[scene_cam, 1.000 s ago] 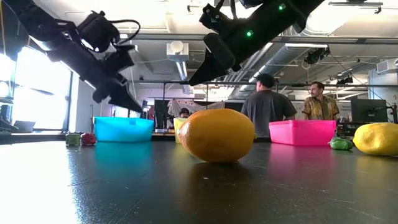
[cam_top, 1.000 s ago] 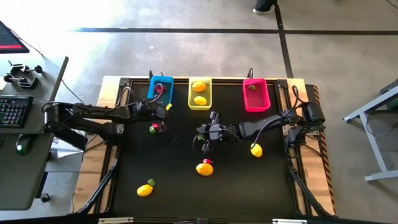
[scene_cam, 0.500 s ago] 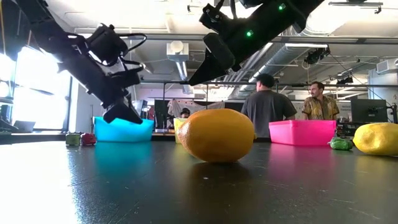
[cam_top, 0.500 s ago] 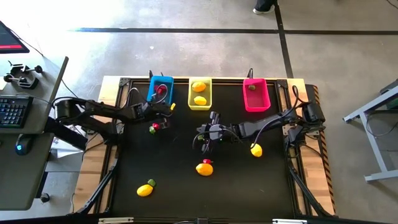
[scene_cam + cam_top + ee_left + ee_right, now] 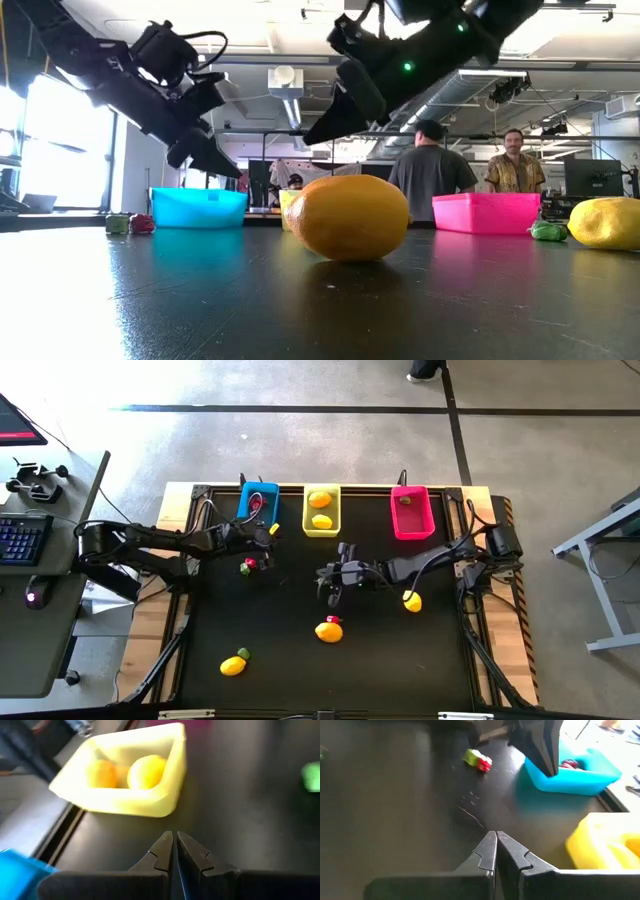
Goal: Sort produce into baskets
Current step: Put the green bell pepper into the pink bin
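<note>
On the table (image 5: 300, 670), sorting is partway: two lemons (image 5: 320, 510) fill the yellow bin (image 5: 321, 531), but three lemons (image 5: 329, 631) and berries (image 5: 248, 566) remain; both closed grippers, left (image 5: 272, 531) and right (image 5: 330, 588), hold nothing.

- Daylight from a bright window (image 5: 55, 140) at the low view's left washes out that side.
- The dark table (image 5: 320, 300) carries a pale sheen and soft reflections.
- The left wrist view is blurred: the yellow basket (image 5: 125, 802) looks smeared.
- The overhead view is even and bright, with faint shadows.
</note>
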`<state>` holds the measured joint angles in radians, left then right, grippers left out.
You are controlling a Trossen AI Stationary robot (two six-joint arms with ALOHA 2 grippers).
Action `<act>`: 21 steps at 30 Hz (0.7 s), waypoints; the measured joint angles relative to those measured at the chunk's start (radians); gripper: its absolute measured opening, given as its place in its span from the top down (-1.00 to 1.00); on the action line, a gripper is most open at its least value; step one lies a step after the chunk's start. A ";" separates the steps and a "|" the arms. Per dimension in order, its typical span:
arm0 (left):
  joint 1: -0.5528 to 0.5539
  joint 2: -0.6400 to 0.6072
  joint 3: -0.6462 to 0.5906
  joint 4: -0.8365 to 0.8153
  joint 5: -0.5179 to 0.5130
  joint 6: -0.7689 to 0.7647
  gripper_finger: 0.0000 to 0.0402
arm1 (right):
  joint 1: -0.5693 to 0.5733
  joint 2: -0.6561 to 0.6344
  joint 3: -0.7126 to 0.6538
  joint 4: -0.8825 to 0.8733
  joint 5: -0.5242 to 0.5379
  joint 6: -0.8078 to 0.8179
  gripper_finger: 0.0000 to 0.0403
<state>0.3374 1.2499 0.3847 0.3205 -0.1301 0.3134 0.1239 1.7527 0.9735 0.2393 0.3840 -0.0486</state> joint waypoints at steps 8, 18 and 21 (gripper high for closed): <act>-0.009 -0.001 0.000 -0.008 0.118 -0.013 0.95 | -0.002 0.000 -0.097 0.140 -0.027 0.043 1.00; -0.095 0.003 -0.085 0.170 0.145 -0.036 0.95 | 0.001 0.000 -0.106 0.072 -0.052 0.146 0.99; -0.120 0.003 -0.152 0.314 0.175 -0.060 0.95 | 0.011 0.000 -0.106 0.072 -0.056 0.155 0.94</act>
<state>0.2175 1.2526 0.2326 0.6341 0.0450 0.2532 0.1347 1.7527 0.8673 0.3111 0.3283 0.1064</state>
